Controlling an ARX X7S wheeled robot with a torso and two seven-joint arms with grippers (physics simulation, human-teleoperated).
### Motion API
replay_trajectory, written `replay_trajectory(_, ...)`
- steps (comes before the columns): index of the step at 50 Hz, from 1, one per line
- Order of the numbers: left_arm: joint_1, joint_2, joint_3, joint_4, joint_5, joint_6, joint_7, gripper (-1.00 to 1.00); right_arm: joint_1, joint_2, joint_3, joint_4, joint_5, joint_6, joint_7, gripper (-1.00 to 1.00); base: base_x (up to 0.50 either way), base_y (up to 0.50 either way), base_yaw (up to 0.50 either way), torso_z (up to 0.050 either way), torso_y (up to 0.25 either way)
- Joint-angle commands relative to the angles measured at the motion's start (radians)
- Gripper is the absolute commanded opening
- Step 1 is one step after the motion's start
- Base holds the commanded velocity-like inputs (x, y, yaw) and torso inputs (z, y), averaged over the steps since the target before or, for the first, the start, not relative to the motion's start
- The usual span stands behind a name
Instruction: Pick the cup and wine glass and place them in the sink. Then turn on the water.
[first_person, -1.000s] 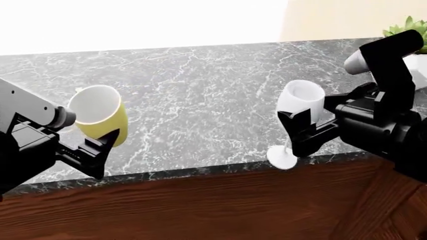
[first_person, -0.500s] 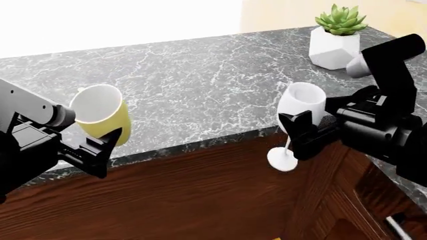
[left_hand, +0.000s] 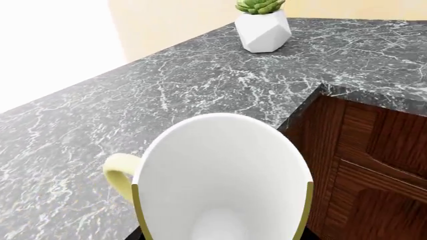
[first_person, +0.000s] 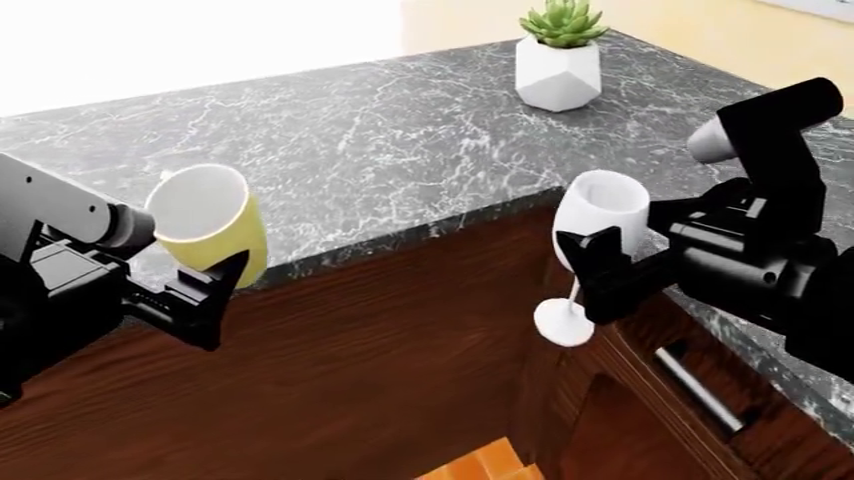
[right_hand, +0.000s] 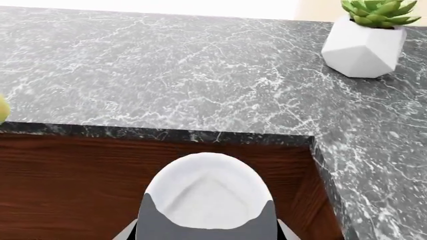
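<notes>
Head view: the cup sits in the left hand at left, the wine glass in the right hand at right, both off the worktop. A potted plant stands behind on the worktop, above cabinet fronts.

- The left gripper is raised at the robot's left, its black fingers clamped on the cup, which sits tilted just above them with its mouth up.
- The right gripper is raised at the robot's right, clamped around the wine glass bowl; stem and foot hang below it.
</notes>
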Motion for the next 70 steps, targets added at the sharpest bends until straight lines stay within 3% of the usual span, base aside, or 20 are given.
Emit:
replay_trajectory(1,0.005,0.003,-0.002,-0.007,0.001,0.018,-0.004,-1.00,0.005,-0.011,-0.007,0.003,-0.038,0.001,-0.020,-1.00,-0.19,0.09,-0.49,0.000,0.000)
replay_trajectory(70,0.017,-0.001,0.037,-0.021,0.028,0.060,0.033,-1.00,-0.028,-0.014,-0.037,-0.001,-0.073,-0.040,-0.051,-1.00,-0.16,0.12,-0.49,0.000,0.000)
